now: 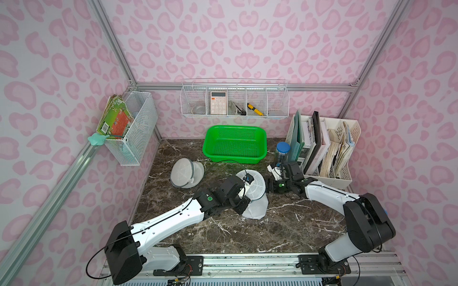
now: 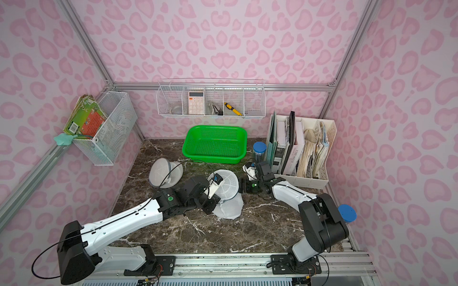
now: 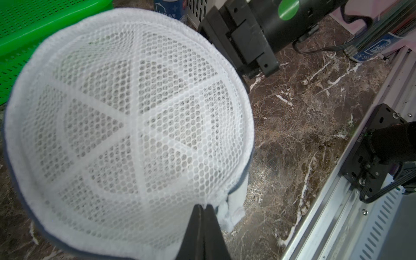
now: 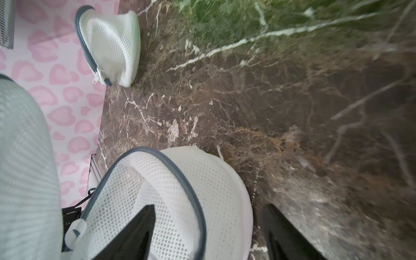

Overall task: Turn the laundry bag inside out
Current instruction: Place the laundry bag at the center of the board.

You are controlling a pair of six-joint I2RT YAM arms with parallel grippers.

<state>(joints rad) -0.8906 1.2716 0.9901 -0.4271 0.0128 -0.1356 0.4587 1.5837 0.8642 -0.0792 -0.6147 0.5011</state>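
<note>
The left gripper point(image 3: 203, 206) is closed, pinching the rim of the laundry bag point(image 3: 130, 126), whose round mesh panel stands tilted up ahead of it. The right gripper point(image 4: 208, 206) faces it from the opposite side with jaws apart. One finger point(image 4: 137, 227) sits inside the bag's grey-edged mouth, the other outside it over bare worktop point(image 1: 285, 222). Close behind the right gripper stand a blue-lidded jar point(image 1: 282, 148) and a file holder point(image 1: 332, 153). Beyond both grippers lies a green basket point(image 1: 235, 144). A second mesh bag point(image 1: 187, 173) lies well apart, past the left gripper. Toward the arm bases the worktop is open up to the metal rail point(image 1: 247, 257). The jar's blue label point(image 3: 171, 11) carries print too cropped to read.
</note>
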